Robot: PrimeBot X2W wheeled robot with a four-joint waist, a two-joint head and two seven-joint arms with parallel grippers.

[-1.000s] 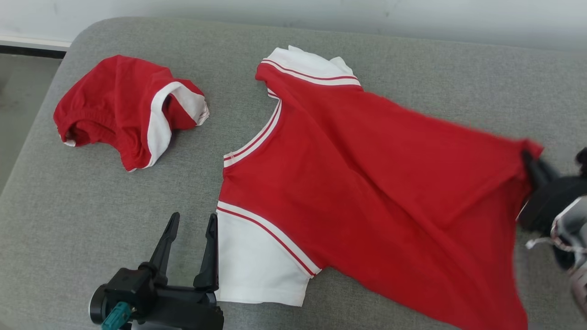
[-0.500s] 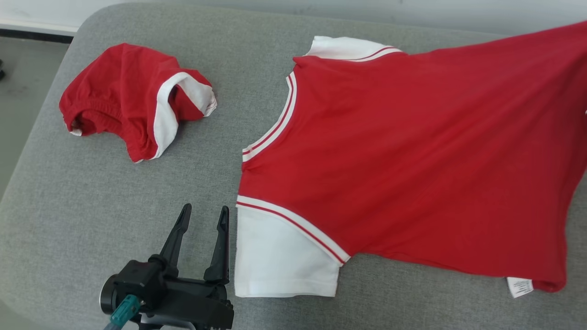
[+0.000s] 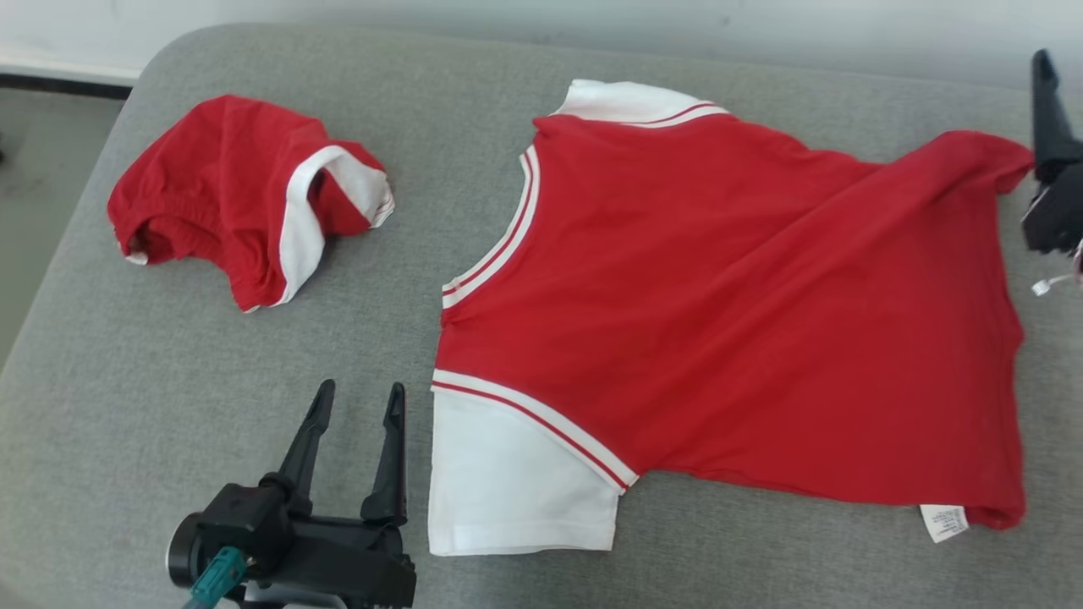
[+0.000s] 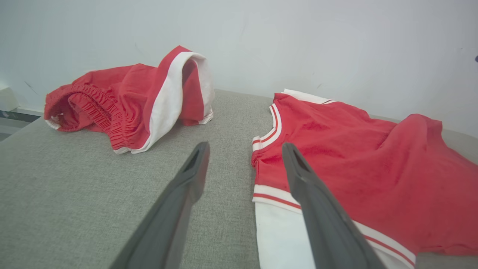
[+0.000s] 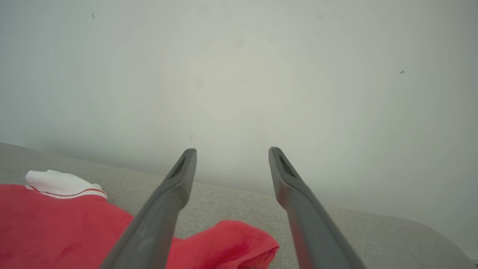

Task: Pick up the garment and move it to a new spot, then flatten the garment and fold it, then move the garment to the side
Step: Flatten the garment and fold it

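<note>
grey cushioned surface [image 3: 211, 355]: fabric-covered, set against a pale wall [image 3: 761, 25].

far left: red shorts [image 3: 228, 194] with a white side stripe are found crumpled in a heap, elastic waistband open towards the left edge.

lower left: the left gripper [image 3: 360, 391] is held low over the cushion with its fingers spread apart and nothing between them. its right finger is placed just beside the white sleeve [image 3: 516, 482]; contact cannot be confirmed.

centre to right: the red shirt [image 3: 728, 321] is laid out on the cushion, collar towards the shorts and hem to the right. it is largely flat and unfolded, with diagonal creases. a white label [image 3: 943, 522] is exposed at the near hem corner. the far hem corner [image 5: 239, 239] is bunched up.

far right: the right gripper [image 5: 232, 151] is held just beside that bunched corner, fingers parted and unloaded, pointed at the wall.
</note>
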